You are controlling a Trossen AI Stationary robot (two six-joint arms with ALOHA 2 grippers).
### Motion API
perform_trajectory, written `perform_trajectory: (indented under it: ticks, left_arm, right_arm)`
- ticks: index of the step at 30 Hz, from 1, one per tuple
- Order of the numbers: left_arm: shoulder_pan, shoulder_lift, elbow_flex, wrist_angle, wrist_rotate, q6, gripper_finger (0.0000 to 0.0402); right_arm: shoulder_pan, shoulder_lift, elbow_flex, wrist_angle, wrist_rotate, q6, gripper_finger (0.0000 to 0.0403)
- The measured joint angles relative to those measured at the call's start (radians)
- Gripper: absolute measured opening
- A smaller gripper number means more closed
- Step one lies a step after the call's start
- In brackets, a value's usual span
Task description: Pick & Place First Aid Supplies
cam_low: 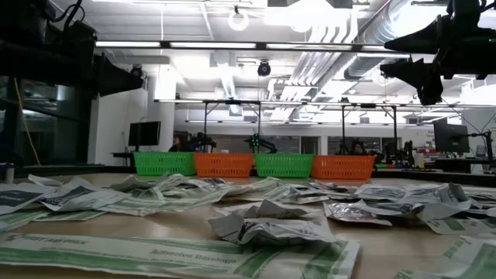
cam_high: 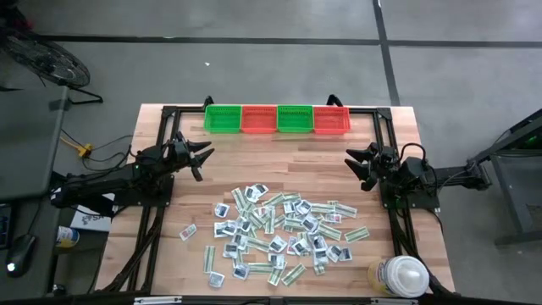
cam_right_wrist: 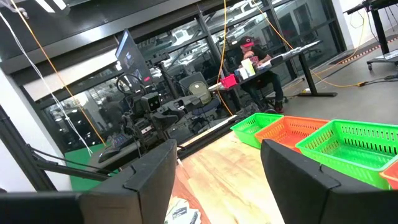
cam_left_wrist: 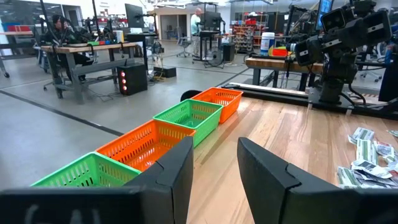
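The first aid supplies (cam_high: 279, 233), many small white-grey packets and pale-green strips, lie scattered flat on the wooden table's middle and near part (cam_low: 263, 221). Four baskets (cam_high: 277, 119), green and orange by turns, stand in a row at the far edge (cam_left_wrist: 186, 121) (cam_right_wrist: 348, 140). My left gripper (cam_high: 206, 157) hovers open at the table's left side, pointing level toward the right. My right gripper (cam_high: 351, 161) hovers open at the right side, facing left. Both are high above the table with nothing between their fingers (cam_left_wrist: 214, 180) (cam_right_wrist: 217, 180).
A big white round lidded container (cam_high: 400, 275) stands at the table's near right corner. Black frame rails (cam_high: 385, 144) run along the table's sides and far edge. Bare wood (cam_high: 279, 161) lies between the baskets and the packets. People sit at desks in the room beyond.
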Motion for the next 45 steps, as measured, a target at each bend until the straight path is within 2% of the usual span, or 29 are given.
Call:
perform_trajectory:
  ticks: [29, 33, 37, 41, 45]
  left_arm:
    - [0.000, 0.000, 0.000, 0.000, 0.000, 0.000, 0.0122]
    - [0.000, 0.000, 0.000, 0.000, 0.000, 0.000, 0.0122]
    - [0.000, 0.000, 0.000, 0.000, 0.000, 0.000, 0.0122]
    - [0.000, 0.000, 0.000, 0.000, 0.000, 0.000, 0.0122]
    - [0.000, 0.000, 0.000, 0.000, 0.000, 0.000, 0.0122]
  right_arm:
    - [0.000, 0.000, 0.004, -0.006, 0.007, 0.039, 0.0229]
    - [-0.001, 0.000, 0.074, -0.138, 0.008, 0.030, 0.0227]
    - [-0.014, 0.021, 0.208, -0.421, 0.049, 0.077, 0.0228]
    - [-0.046, 0.111, 0.355, -0.675, 0.065, 0.190, 0.0228]
    - [-0.075, 0.233, 0.471, -0.799, 0.029, 0.245, 0.0228]
